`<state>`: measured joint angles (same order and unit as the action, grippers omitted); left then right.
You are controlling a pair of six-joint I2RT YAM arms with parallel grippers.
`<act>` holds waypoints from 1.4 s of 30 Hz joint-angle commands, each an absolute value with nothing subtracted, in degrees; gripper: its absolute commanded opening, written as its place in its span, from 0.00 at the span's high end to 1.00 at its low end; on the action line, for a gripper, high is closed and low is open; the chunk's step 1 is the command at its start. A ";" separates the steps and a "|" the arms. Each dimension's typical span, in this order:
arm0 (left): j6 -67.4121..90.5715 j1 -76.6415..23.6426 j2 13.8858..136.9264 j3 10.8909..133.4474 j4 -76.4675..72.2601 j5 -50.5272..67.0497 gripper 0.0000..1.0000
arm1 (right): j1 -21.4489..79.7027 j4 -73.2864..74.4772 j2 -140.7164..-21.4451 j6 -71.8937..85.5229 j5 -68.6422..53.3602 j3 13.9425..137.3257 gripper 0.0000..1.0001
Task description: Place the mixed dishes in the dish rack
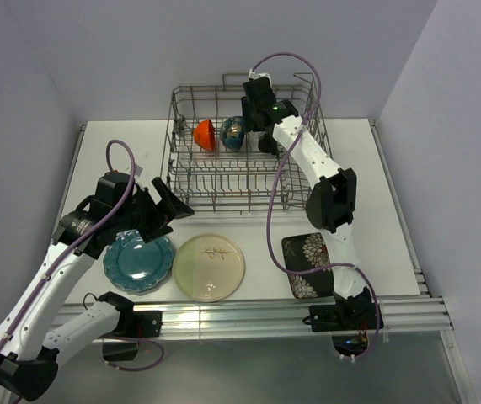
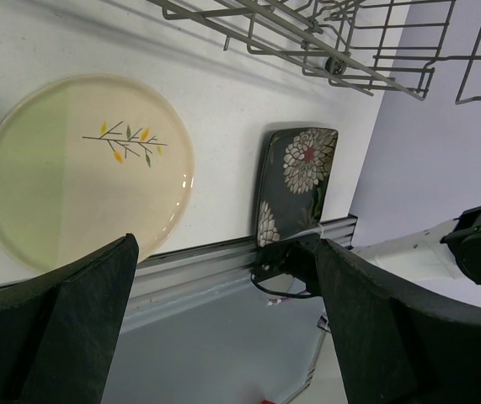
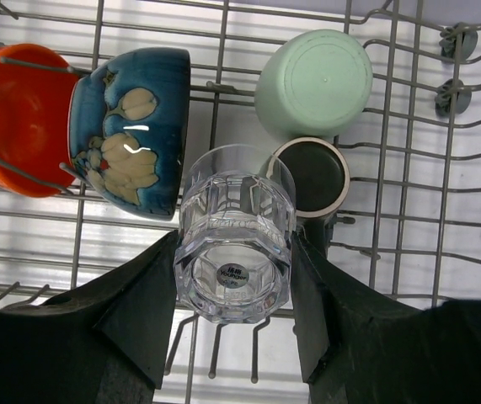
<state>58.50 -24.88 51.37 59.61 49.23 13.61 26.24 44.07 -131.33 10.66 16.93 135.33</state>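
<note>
From above, your dish rack (image 1: 223,202) held the red-orange bowl (image 1: 205,134) and dark bowl (image 1: 232,133). The teal scalloped plate (image 1: 138,261), cream round plate (image 1: 209,266) and black square floral plate (image 1: 307,264) lay unloaded on the table (image 1: 375,168).

Left wrist: your left gripper (image 2: 223,252) gaped wide, empty.

Right wrist: your right gripper (image 3: 233,269) clasped the clear glass (image 3: 236,231) inside the rack, beside the pale green cup (image 3: 314,82) and brown mug (image 3: 310,177).

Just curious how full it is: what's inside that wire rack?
The dish rack holds a red-orange bowl, a blue glazed bowl, a pale green cup, a brown mug and a clear glass in the right gripper. The glass covers part of the mug.
</note>
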 commanded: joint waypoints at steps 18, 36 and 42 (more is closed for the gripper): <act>55.99 -24.79 53.96 61.52 49.48 12.92 0.07 | 26.54 41.57 -134.65 11.25 14.23 136.50 1.00; 58.27 -24.35 51.95 59.24 48.52 13.89 0.06 | 21.71 39.82 -127.97 14.33 14.50 125.08 1.00; 59.15 -24.35 50.80 58.80 48.96 13.36 0.06 | 21.01 37.62 -125.16 16.34 13.71 120.76 1.00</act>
<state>58.24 -24.67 52.45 59.16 50.30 13.58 23.97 35.55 -126.52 16.27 8.54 122.65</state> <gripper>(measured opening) 0.938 0.569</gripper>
